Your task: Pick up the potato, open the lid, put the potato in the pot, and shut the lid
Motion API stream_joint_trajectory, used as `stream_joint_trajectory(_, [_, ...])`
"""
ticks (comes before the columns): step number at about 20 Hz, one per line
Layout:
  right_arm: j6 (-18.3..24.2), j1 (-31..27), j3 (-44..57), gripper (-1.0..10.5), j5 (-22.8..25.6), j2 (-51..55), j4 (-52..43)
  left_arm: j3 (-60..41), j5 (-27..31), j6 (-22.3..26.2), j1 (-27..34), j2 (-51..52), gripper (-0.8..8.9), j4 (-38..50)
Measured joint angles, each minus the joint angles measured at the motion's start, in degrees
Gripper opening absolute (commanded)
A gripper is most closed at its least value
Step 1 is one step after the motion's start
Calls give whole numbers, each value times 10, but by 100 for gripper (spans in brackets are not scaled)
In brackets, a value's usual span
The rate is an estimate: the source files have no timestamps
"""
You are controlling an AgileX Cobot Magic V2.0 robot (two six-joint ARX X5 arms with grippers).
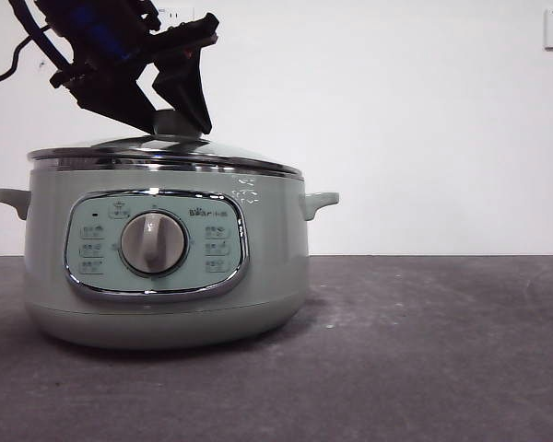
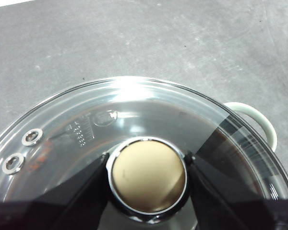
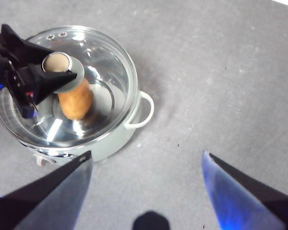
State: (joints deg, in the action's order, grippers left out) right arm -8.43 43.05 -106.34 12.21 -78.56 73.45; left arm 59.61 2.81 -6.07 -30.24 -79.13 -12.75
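Front camera level and close; wrist cameras overhead; all share the pot [image 1: 166, 267].

The potato [image 3: 76, 99] lies inside the pot [image 3: 110, 139] under the glass lid [image 3: 105, 62], whose knob [image 3: 57, 64] the left claw [image 3: 36, 76] grips; the right claw [image 3: 146, 184] hangs spread above the grey tabletop [image 3: 221, 86].

The grey table [image 1: 424, 350] (matte, faintly mottled) carries only the pot [image 1: 166, 267], which stands directly on it toward the left.
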Motion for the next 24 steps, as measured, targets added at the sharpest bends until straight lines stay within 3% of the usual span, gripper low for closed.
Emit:
stream_joint_trajectory(11, [-8, 0, 0, 378, 0, 0, 8, 9, 16, -28, -2, -6, 3, -21])
stream_joint_trajectory(12, [-8, 0, 0, 378, 0, 0, 10, 11, 16, -28, -2, -6, 54, -27])
stream_joint_trajectory(15, [-8, 0, 0, 378, 0, 1, 18, 14, 16, -30, -2, -7, 371, -35])
stream_joint_trajectory(24, [-8, 0, 0, 377, 0, 1, 19, 11, 24, -32, -2, 7, 383, -40])
